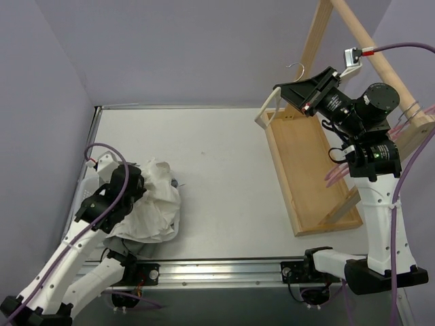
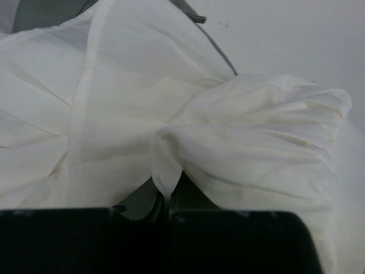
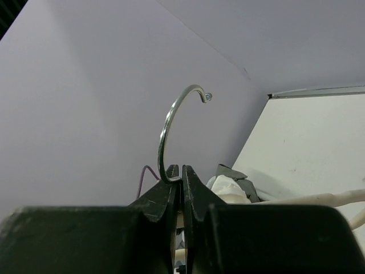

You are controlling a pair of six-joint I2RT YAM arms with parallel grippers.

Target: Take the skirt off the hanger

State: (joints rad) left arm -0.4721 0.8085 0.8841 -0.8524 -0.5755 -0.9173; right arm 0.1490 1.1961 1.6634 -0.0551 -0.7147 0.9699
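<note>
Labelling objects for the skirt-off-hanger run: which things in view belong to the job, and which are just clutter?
Job:
- white skirt, bunched in the shut left gripper
- hanger, held at its hook by the shut right gripper

Lying about:
- wooden rack, right side of the table

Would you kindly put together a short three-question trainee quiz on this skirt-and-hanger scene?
1. True or false: the skirt lies on the table, apart from the hanger.
2. What is the right tool shut on? A) the skirt B) the hanger's metal hook C) nothing
3. Fill in: the left tool pinches a fold of the ____.
Key: 1 true; 2 B; 3 skirt.
</note>
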